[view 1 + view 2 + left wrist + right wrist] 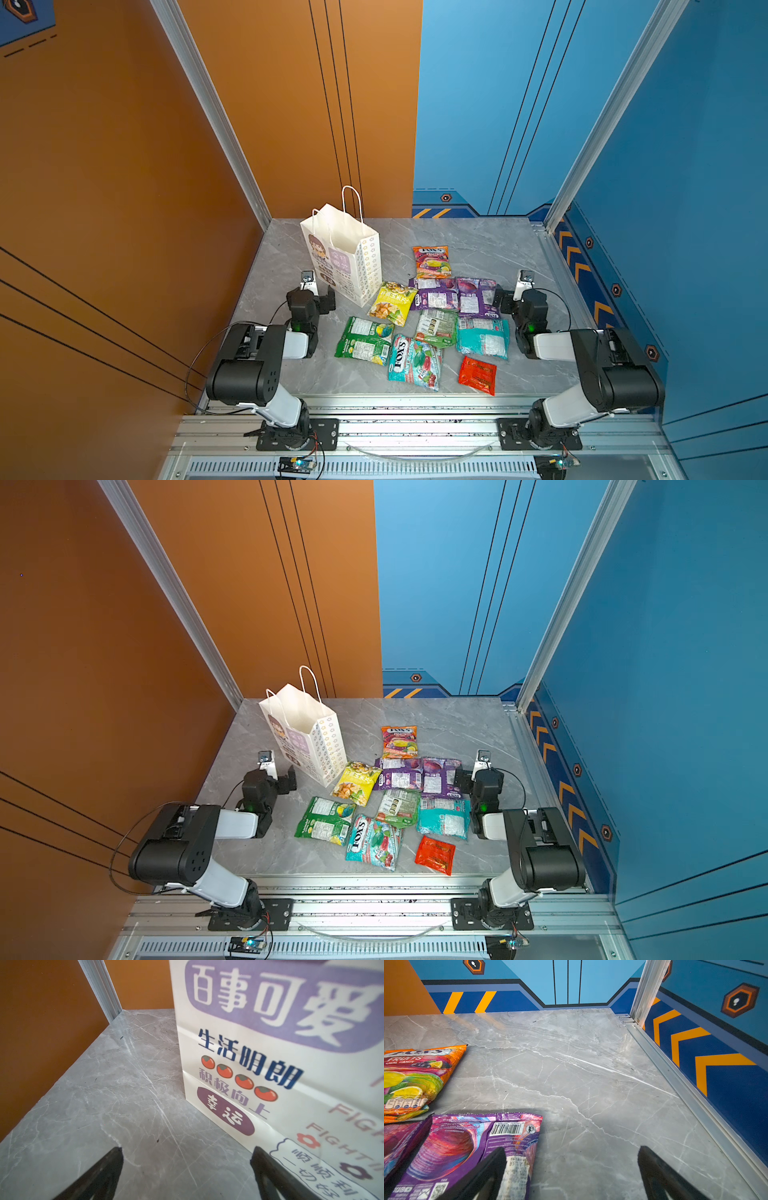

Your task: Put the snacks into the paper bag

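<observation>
The white paper bag (345,253) (305,737) stands open and upright at the back left, its printed front close in the left wrist view (270,1059). Snacks lie flat in a cluster to its right: an orange packet (431,262) (415,1080), two purple ones (434,294) (463,1147), yellow (392,303), green (365,340), teal (483,337), a teal FOX'S packet (413,362) and red (478,375). My left gripper (328,299) (188,1151) hangs open by the bag's front bottom corner. My right gripper (500,301) (572,1150) hangs open, one finger over the right purple packet's edge. Neither holds anything.
Grey marble tabletop (478,245) enclosed by an orange wall on the left and a blue one on the right, the wall behind half orange, half blue. An aluminium rail (565,282) runs along the right edge and a metal frame (415,419) along the front carries both arm bases.
</observation>
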You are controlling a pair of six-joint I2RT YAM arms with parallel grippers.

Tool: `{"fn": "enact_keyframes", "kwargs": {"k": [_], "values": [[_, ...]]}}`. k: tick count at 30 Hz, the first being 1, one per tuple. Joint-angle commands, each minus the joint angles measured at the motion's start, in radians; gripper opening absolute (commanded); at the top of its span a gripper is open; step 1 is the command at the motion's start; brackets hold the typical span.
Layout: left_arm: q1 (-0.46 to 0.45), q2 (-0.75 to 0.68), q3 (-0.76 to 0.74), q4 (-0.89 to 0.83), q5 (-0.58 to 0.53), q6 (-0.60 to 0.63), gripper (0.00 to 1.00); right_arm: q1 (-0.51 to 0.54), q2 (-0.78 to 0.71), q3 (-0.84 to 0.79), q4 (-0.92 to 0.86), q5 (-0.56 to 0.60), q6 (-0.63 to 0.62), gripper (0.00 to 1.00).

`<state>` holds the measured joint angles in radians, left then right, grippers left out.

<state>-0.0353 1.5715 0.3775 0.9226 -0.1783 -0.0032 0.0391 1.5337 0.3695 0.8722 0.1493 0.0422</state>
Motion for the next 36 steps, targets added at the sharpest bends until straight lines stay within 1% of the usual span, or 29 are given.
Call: {"fn": "enact_keyframes", "kwargs": {"k": [1,15,17,18,20,21,22,23,24,25,26,27,28,29,30,31,32,33,34,36], "values": [[0.000,-0.009,0.004,-0.005,0.018,0.012,0.98,-0.007,-0.002,0.019,-0.020,-0.006,0.013,1.00],[0.014,-0.009,0.003,-0.006,0.041,0.003,0.98,-0.007,-0.003,0.020,-0.021,-0.005,0.012,1.00],[0.004,-0.014,-0.002,-0.003,0.021,0.006,0.98,-0.007,-0.003,0.016,-0.020,-0.006,0.013,1.00],[-0.011,-0.027,-0.014,0.017,-0.008,0.015,0.98,-0.007,-0.003,0.017,-0.020,-0.006,0.013,1.00],[-0.064,-0.117,-0.038,-0.008,-0.099,0.059,0.98,-0.006,-0.010,0.027,-0.025,0.001,0.015,1.00],[-0.097,-0.184,-0.037,-0.072,-0.164,0.065,0.98,0.001,-0.045,0.052,-0.105,0.022,0.014,1.00],[-0.120,-0.252,-0.023,-0.172,-0.213,0.045,0.98,0.017,-0.089,0.095,-0.225,0.073,0.016,1.00],[-0.130,-0.310,0.003,-0.290,-0.242,0.003,0.98,0.031,-0.128,0.150,-0.358,0.111,0.025,1.00],[-0.136,-0.375,0.040,-0.438,-0.271,-0.059,0.98,0.046,-0.164,0.215,-0.498,0.157,0.064,1.00],[-0.141,-0.437,0.071,-0.577,-0.292,-0.104,0.98,0.055,-0.193,0.280,-0.611,0.205,0.152,1.00],[-0.143,-0.488,0.092,-0.658,-0.317,-0.174,0.98,0.052,-0.212,0.329,-0.698,0.229,0.282,1.00],[-0.143,-0.548,0.094,-0.706,-0.360,-0.284,0.98,0.040,-0.228,0.394,-0.823,0.233,0.445,1.00],[-0.152,-0.612,0.089,-0.746,-0.411,-0.387,0.98,0.008,-0.235,0.437,-0.914,0.169,0.516,1.00],[-0.160,-0.671,0.073,-0.751,-0.416,-0.432,0.98,-0.022,-0.237,0.451,-0.931,0.073,0.520,1.00],[-0.155,-0.740,0.045,-0.712,-0.367,-0.426,0.98,-0.041,-0.242,0.450,-0.927,-0.006,0.522,1.00],[-0.140,-0.806,0.026,-0.688,-0.285,-0.398,0.98,-0.051,-0.249,0.441,-0.923,-0.034,0.533,1.00],[-0.121,-0.856,0.023,-0.706,-0.227,-0.405,0.98,-0.054,-0.256,0.438,-0.931,-0.040,0.550,1.00],[-0.097,-0.904,0.051,-0.770,-0.209,-0.450,0.99,-0.053,-0.264,0.433,-0.935,-0.056,0.550,1.00],[-0.070,-0.937,0.104,-0.874,-0.193,-0.493,0.94,-0.048,-0.274,0.432,-0.941,-0.072,0.543,0.99],[-0.025,-0.968,0.200,-1.065,-0.149,-0.529,0.82,-0.036,-0.283,0.439,-0.952,-0.101,0.528,0.97]]}}
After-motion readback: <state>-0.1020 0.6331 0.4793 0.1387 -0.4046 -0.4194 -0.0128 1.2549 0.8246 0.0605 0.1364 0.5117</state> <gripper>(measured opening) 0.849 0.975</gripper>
